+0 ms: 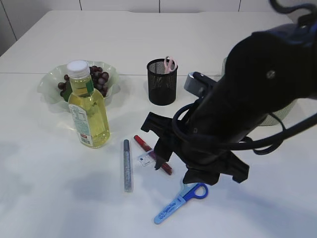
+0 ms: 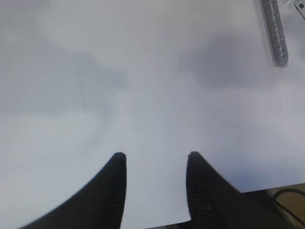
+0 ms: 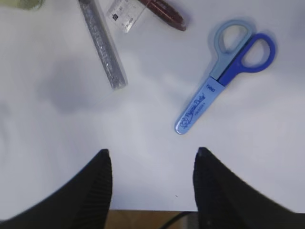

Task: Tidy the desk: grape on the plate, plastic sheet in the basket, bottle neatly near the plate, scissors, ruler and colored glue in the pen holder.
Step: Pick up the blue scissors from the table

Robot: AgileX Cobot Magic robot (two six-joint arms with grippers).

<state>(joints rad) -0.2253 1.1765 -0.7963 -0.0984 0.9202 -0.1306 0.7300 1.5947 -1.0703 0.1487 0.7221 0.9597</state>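
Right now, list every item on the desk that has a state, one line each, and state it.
bottle: upright, capped, beside the plate.
grapes: on the plate.
pen holder: upright, a pink handle showing inside.
blue scissors: flat on the desk, blades closed.
silver glitter glue: lying flat.
red glue: lying flat.
left gripper: open, empty.
right gripper: open, empty.

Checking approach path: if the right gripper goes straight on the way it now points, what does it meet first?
Likely bare table. The right gripper is open and empty, and only white surface lies between its fingers. The blue scissors sit ahead to the right and the silver glitter glue tube to the left, both seemingly off-line; depth is unclear.
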